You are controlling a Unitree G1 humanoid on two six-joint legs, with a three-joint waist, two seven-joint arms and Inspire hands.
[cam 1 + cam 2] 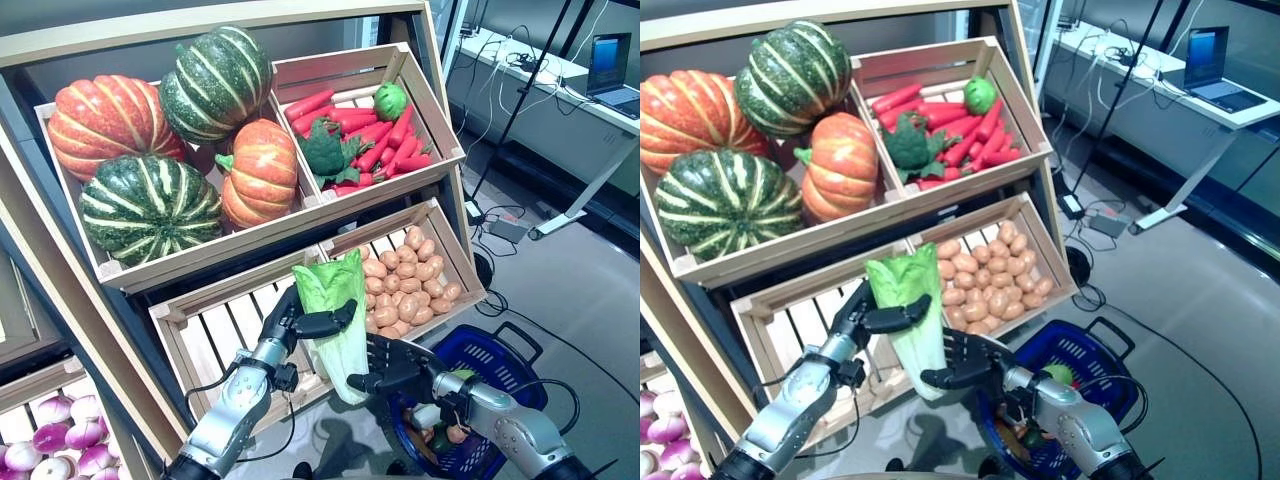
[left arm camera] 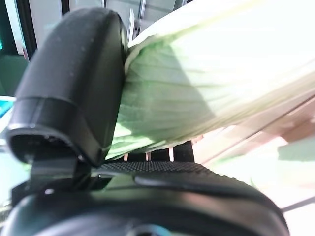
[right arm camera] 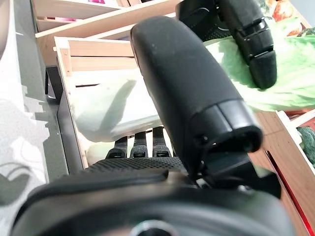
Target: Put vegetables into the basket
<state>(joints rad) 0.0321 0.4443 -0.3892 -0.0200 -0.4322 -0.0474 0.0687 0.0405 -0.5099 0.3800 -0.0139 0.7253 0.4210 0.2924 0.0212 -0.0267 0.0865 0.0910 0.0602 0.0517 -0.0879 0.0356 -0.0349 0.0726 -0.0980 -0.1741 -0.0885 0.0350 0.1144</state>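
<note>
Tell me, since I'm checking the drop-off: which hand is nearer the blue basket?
Right. The right hand sits just beside the blue basket, at the cabbage's lower end. The left hand grips the cabbage higher up, farther away.

Head stereo pair down over shelves (image 1: 250,250); wrist cameras close on cabbage (image 2: 206,83)

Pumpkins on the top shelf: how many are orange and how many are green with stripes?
Orange pumpkins: 2, one at the back left and one at the front right
Green striped pumpkins: 2, one at the back and one at the front
Total: 4
</note>
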